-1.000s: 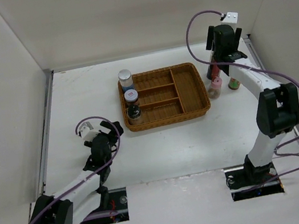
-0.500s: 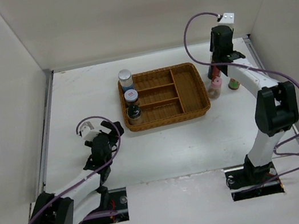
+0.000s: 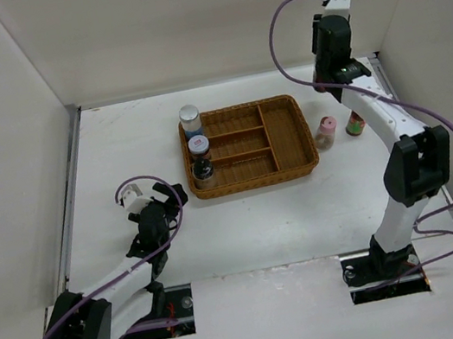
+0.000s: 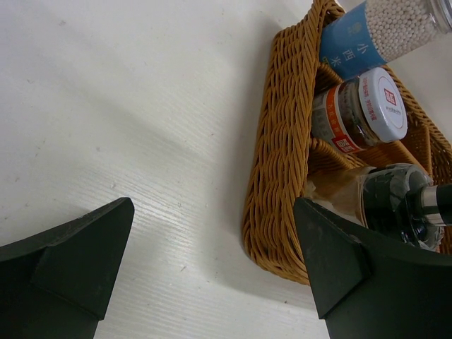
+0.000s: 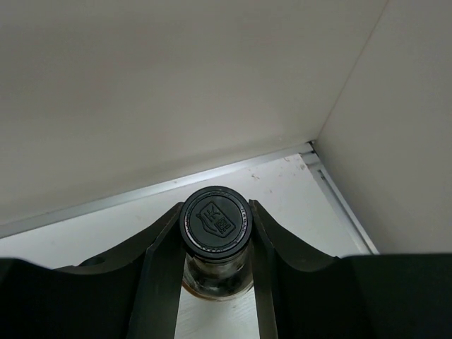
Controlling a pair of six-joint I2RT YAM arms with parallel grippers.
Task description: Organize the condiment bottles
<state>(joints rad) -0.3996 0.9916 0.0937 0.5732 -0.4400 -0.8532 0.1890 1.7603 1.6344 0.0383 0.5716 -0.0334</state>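
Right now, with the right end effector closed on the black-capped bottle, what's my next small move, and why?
Probably swing the right end effector left toward the wicker tray, keeping height. It grips the black-capped bottle, the tray's right-hand compartments look bare, and the pink-capped shaker stands in between, so a low path may knock it.

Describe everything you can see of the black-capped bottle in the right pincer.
The bottle has a round black cap, likely plastic, embossed with a shield-shaped mark. Below it is a clear, glass-like body that looks brownish lower down. The right pincer is shut on it, with dark fingers pressing each side just below the cap. The cap points at the wrist camera, so any label and the base are hidden. Behind it lies the far right corner of the white table. In the top view the arm hides part of it.
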